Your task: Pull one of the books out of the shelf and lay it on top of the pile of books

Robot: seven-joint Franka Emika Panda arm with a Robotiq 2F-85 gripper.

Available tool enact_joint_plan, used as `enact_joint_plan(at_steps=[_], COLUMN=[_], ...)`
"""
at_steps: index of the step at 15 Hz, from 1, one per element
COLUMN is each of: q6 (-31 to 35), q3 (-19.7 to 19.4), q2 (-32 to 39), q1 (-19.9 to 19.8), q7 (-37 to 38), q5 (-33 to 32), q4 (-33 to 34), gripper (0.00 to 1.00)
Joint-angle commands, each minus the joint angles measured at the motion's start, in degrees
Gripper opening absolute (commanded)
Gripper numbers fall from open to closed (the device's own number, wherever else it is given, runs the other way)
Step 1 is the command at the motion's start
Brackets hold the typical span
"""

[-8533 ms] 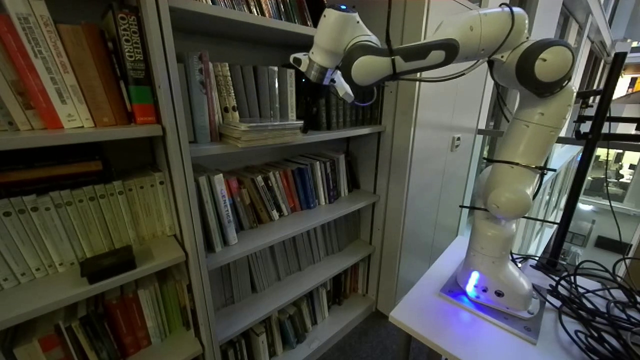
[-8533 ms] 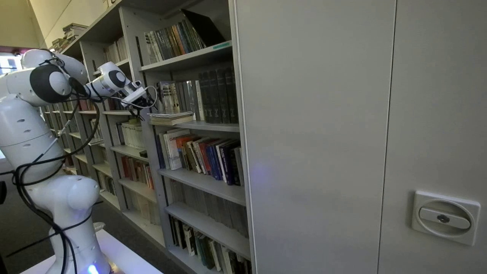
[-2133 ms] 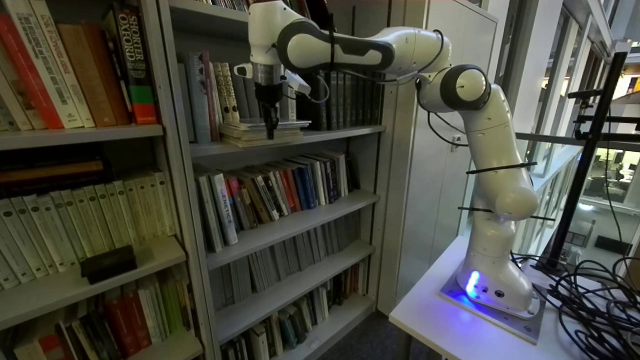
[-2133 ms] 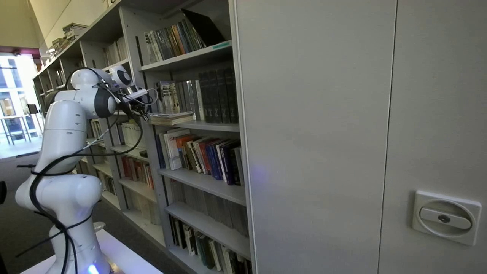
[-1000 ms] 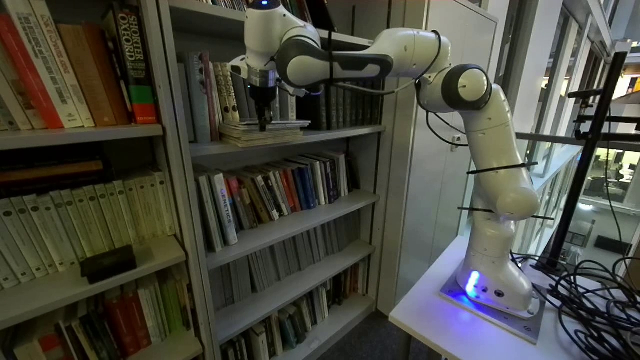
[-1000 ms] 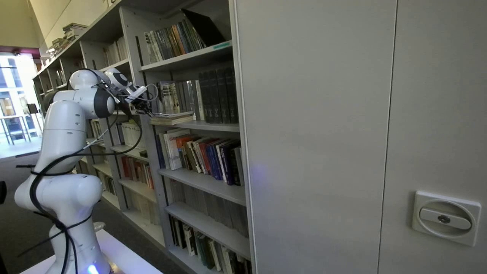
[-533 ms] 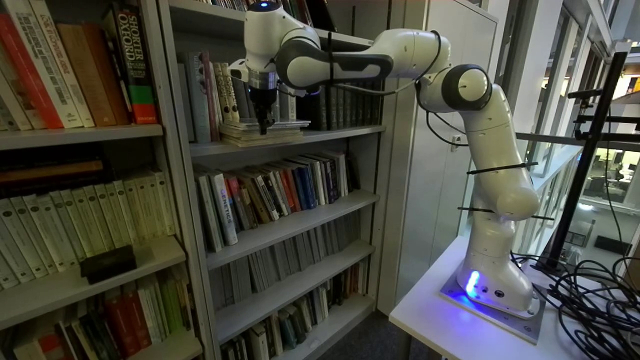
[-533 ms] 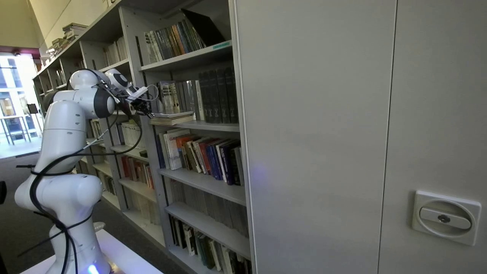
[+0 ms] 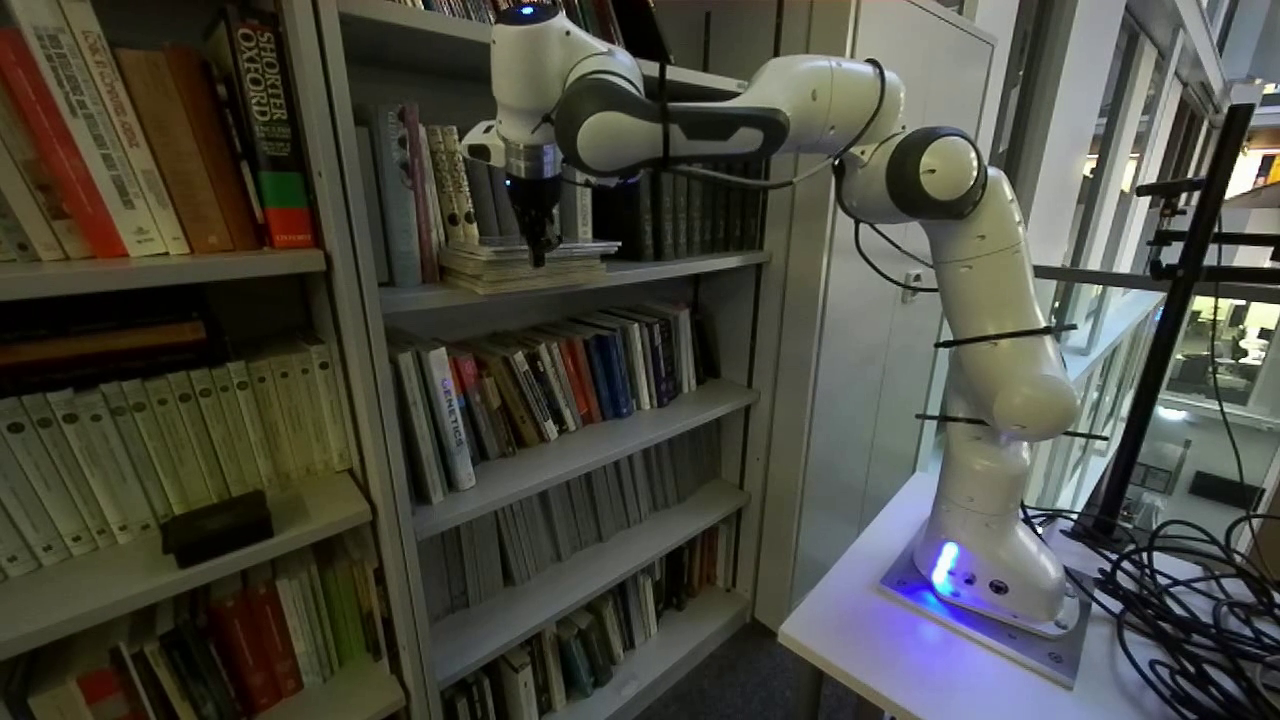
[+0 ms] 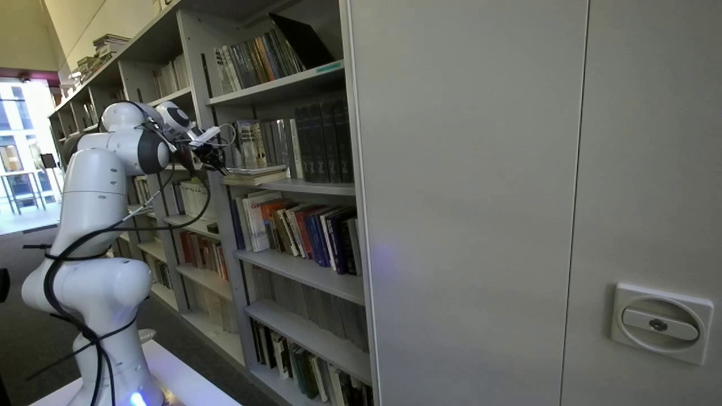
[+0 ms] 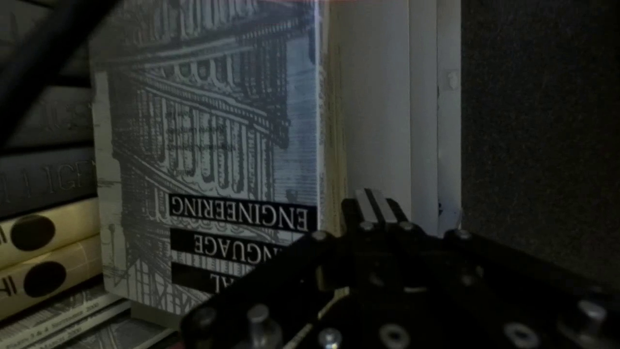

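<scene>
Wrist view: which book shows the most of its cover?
The flat book marked ENGINEERING, with its drawing of arches. The cream books with dark ovals show only spines; the rest, just spines, edges or strips.

Cover title partly behind fingers.

In an exterior view the camera faces the grey metal bookcase from mid-range, the Panda arm at picture right; in an exterior view the camera looks slantwise along that bookcase, close beside the grey cabinet, arm at picture left. Both share arm, bookcase and book pile. The wrist view peers down past the gripper, very near that pile, its tilt unclear in the dimness.
</scene>
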Motion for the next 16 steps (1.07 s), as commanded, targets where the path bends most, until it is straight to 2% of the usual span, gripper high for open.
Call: enact_joint_plan(at_steps=[1, 11, 16], q6=[-4.1, -7.2, -13.3], q3=[-1.4, -3.7, -3.0], q2=[-2.7, -4.0, -3.2], q1=[-0.3, -0.2, -0.3], q7=[-0.5, -0.3, -1.7], q5=[-2.9, -4.2, -2.7], q4=[-0.4, 0.7, 2.7], gripper=[0.0, 0.0, 0.0])
